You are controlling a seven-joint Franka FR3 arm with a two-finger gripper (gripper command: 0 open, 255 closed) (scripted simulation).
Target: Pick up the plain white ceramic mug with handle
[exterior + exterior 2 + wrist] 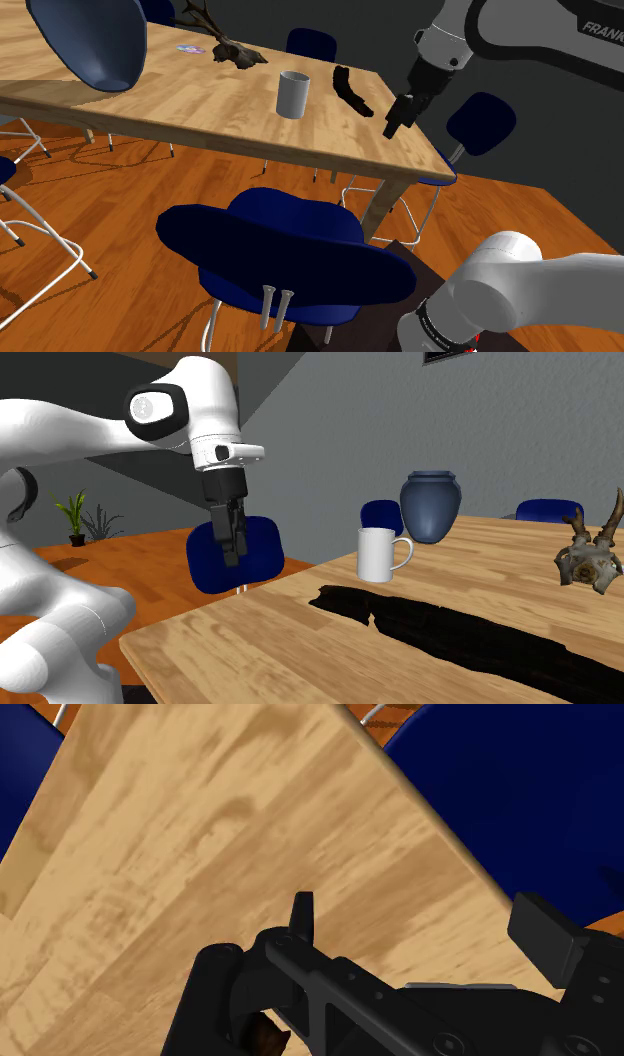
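Observation:
A plain white mug (293,94) stands upright on the wooden table (200,105); its handle shows in the second exterior view, where the mug (380,554) sits in front of a blue vase. My black gripper (395,118) hangs above the table's end, to the shoulder view's right of the mug and well apart from it. A flat black object (350,92) lies between them. In the wrist view the gripper (425,929) is open, its fingers (303,916) apart over bare wood with nothing between them.
A large blue vase (430,505) and an antlered skull (590,557) stand on the table beyond the mug. Blue chairs (290,250) surround the table, one right below the stand side edge. The table corner (440,160) lies close beneath the gripper.

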